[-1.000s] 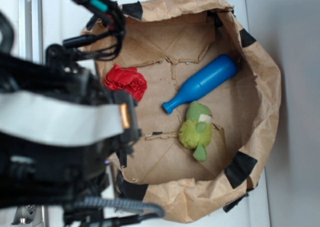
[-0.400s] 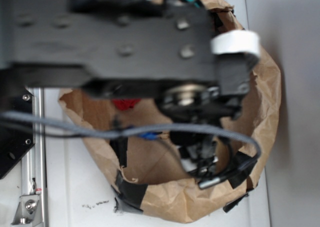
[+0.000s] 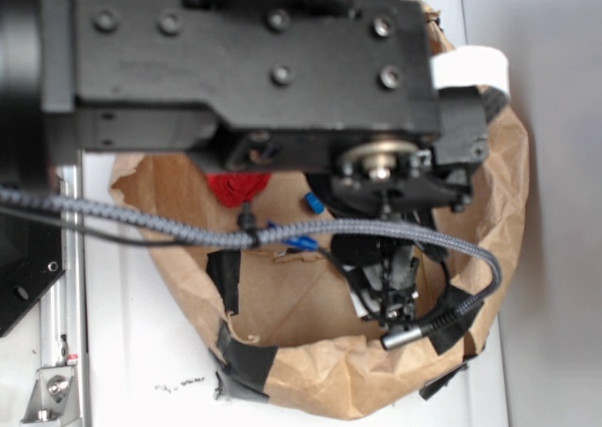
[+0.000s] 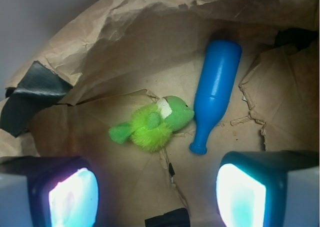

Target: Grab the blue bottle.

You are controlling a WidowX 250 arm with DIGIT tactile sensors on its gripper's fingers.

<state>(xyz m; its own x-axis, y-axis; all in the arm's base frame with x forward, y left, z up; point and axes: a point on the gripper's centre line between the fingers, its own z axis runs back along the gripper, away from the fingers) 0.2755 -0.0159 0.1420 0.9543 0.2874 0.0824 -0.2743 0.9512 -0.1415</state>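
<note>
Wrist view: gripper (image 4: pixel 160 197) spread wide, empty, above the paper bag (image 4: pixel 150 32) floor. Blue bottle (image 4: pixel 214 89) lies flat, neck toward the camera, just right of the green plush toy (image 4: pixel 152 124). Suggest shifting right and closing across the body, clear of the plush. In the exterior view the arm hides the bottle almost entirely.

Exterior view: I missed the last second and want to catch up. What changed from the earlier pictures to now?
The arm swung from the left edge across over the paper bag, now hiding most of its inside. The end effector is open above the floor, gripping nothing. Blue bottle and green plush toy lie untouched, side by side.
</note>
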